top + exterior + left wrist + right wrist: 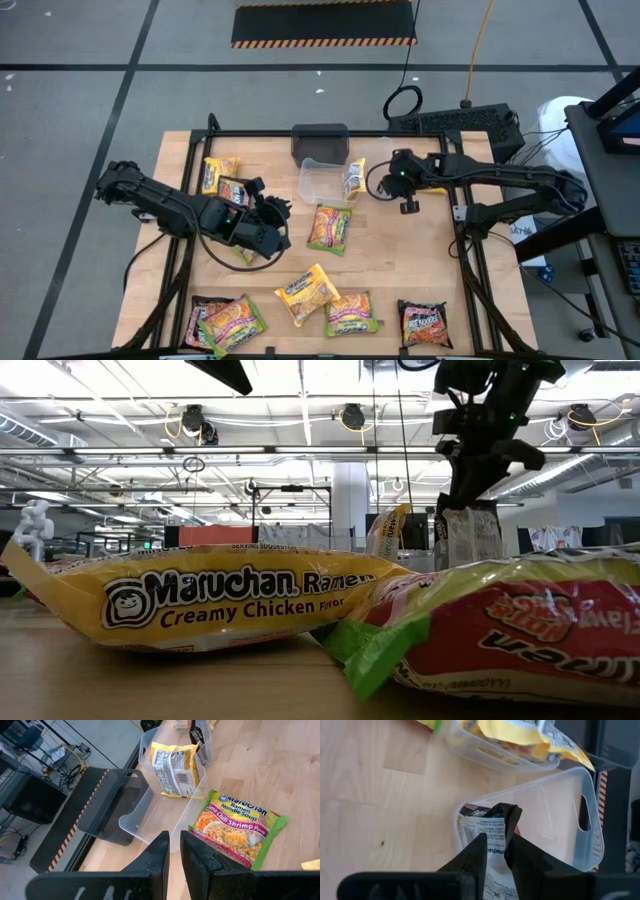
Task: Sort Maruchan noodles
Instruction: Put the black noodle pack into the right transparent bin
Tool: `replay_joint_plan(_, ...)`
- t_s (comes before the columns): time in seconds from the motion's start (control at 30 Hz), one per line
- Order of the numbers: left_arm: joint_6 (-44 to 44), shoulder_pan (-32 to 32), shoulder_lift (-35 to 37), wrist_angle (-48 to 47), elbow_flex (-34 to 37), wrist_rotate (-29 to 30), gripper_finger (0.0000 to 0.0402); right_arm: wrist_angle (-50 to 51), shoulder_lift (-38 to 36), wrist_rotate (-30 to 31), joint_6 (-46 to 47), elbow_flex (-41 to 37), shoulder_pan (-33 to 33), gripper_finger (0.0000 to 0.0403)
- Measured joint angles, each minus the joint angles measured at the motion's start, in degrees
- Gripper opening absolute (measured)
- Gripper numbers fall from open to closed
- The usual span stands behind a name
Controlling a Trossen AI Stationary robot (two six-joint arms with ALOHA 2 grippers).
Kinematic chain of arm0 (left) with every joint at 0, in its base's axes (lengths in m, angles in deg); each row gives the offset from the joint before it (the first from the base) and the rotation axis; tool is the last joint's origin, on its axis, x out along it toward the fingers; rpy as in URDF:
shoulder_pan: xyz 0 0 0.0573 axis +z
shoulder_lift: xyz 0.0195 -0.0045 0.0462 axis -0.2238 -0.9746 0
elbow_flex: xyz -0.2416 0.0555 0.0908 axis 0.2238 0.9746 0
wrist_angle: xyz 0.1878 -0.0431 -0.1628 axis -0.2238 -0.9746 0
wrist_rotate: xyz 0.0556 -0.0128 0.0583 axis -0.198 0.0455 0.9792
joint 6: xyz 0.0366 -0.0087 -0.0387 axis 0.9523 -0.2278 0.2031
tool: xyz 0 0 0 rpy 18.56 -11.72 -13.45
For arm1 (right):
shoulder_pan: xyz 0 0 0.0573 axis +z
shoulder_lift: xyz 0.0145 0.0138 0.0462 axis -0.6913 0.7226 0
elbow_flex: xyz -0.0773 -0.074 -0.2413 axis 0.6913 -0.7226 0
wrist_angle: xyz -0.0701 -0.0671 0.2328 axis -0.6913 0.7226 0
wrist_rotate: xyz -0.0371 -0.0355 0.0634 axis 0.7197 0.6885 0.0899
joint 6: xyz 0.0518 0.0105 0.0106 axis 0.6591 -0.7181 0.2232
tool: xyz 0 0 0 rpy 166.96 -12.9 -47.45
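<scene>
Several Maruchan packets lie flat on the table: a lime chili shrimp packet point(330, 226) point(235, 827) in the middle, and yellow point(305, 292), green-edged point(350, 315) and dark point(425, 325) ones along the near edge. A clear tub point(318, 182) point(560, 820) stands in front of the dark grey box point(320, 142). A yellow packet point(175, 765) stands on edge inside the tub. My right gripper point(388, 185) point(495, 837) is at the tub's right side, shut on a packet with a white printed back point(485, 827). My left gripper point(280, 212) point(174, 837) hovers shut left of the lime packet, holding nothing. My right gripper pinches the packet between its two fingers just below the dark crimped end seam point(504, 816). In the low view the packet point(468, 540) hangs upright below the fingers. Its lower end is hidden behind the near packets, so I cannot tell whether it rests on anything.
A yellow packet lies point(485, 750) near the far left. In the low view a Creamy Chicken packet point(220, 605) and a green-edged one point(500, 630) fill the foreground. Bare wood lies right of the lime packet point(420, 250).
</scene>
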Motion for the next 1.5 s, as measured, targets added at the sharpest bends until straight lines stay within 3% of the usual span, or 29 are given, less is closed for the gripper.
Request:
replay_joint_plan(0.3,0.00,-0.01,0.00,0.00,0.00,0.00,0.0053,-0.05,0.00,1.15,-1.23,0.02,2.42,0.0071)
replay_joint_plan(0.47,0.00,0.00,0.00,0.00,0.00,0.00,0.0053,-1.58,-0.09,12.16,-1.78,0.02,3.74,0.0071)
replay_joint_plan(0.57,0.00,0.00,0.00,0.00,0.00,0.00,0.0053,-2.64,-0.45,15.35,-4.14,0.04,4.60,0.0071)
replay_joint_plan(1.1,0.17,0.00,0.02,-0.13,0.00,0.00,0.0053,-3.87,-1.09,15.25,-4.57,0.04,6.36,0.0071)
replay_joint_plan(1.5,1.25,0.00,0.00,-0.15,0.00,0.00,0.0053,-7.72,-1.09,15.05,4.61,0.11,3.60,0.0071)
